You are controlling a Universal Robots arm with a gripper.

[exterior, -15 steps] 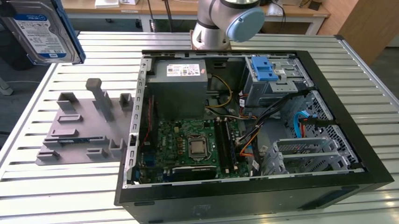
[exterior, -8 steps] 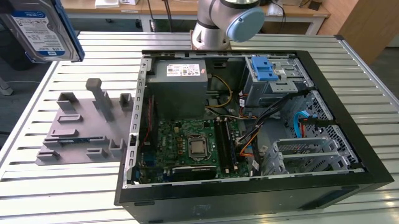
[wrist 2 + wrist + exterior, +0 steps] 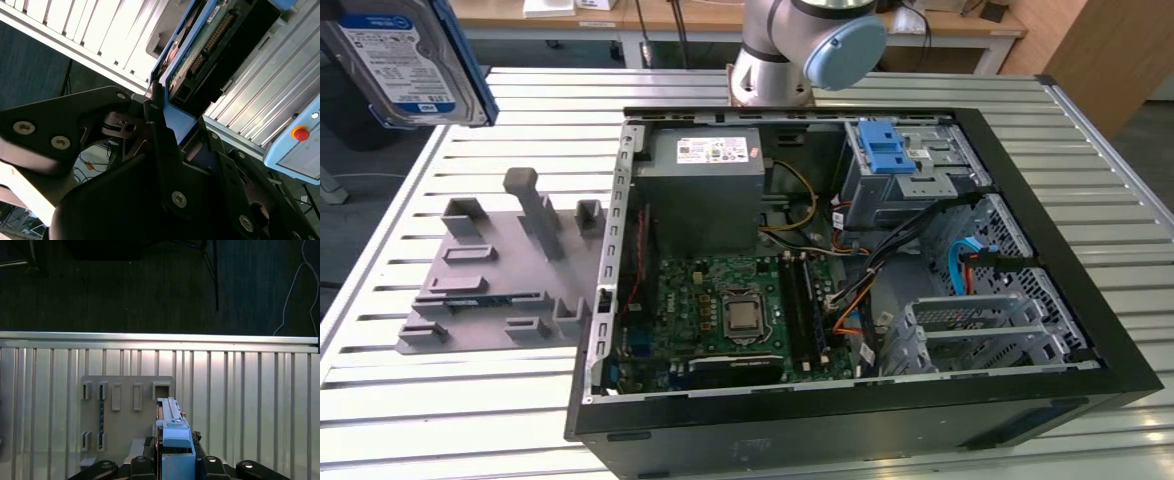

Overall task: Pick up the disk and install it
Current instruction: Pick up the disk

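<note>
The disk (image 3: 407,60), a silver drive with a white-and-blue label and a blue carrier frame, hangs high in the air at the exterior view's far left, above the table's edge. In the first wrist view the disk (image 3: 172,427) stands edge-on between the black fingers of my gripper (image 3: 174,444), which is shut on it. The second wrist view has the gripper (image 3: 177,125) clamped on the blue frame, with the disk's (image 3: 200,45) circuit-board side and connector showing.
An open black computer case (image 3: 1067,300) lies on the slatted metal table (image 3: 480,420), with a drive cage and blue latch (image 3: 887,150) at its far right. A grey slotted holder (image 3: 494,270) sits left of the case, below the held disk (image 3: 125,410).
</note>
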